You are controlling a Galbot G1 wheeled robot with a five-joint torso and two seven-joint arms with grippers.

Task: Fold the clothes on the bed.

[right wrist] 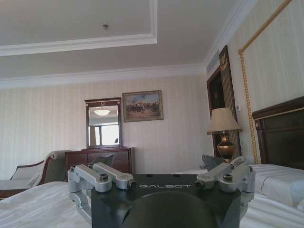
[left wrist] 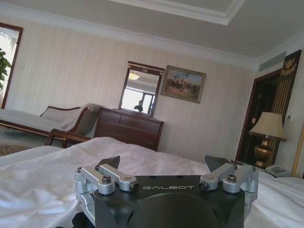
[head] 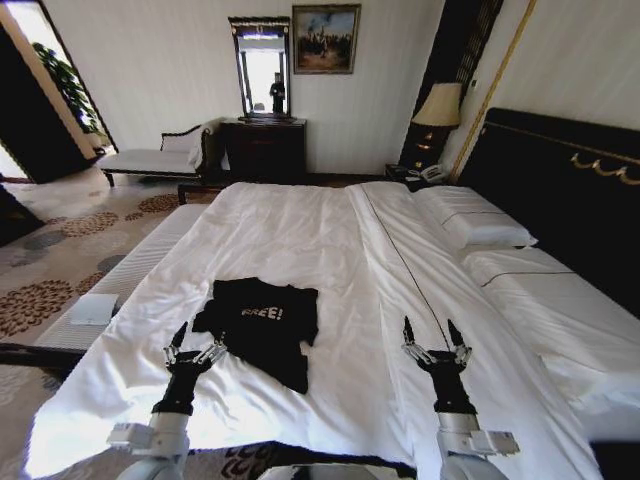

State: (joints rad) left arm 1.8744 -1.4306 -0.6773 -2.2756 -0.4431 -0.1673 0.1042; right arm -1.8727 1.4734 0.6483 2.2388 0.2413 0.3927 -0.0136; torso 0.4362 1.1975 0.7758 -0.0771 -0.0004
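Both end effectors are nearest to me, above the near edge of the bed (head: 330,230). I see the left end effector (head: 193,340) released, just beside the black T-shirt (head: 262,325), and the right end effector (head: 432,335) released too, over bare white duvet (head: 300,240). This T-shirt lies crumpled on the duvet, with white "FREE!" letters facing up.
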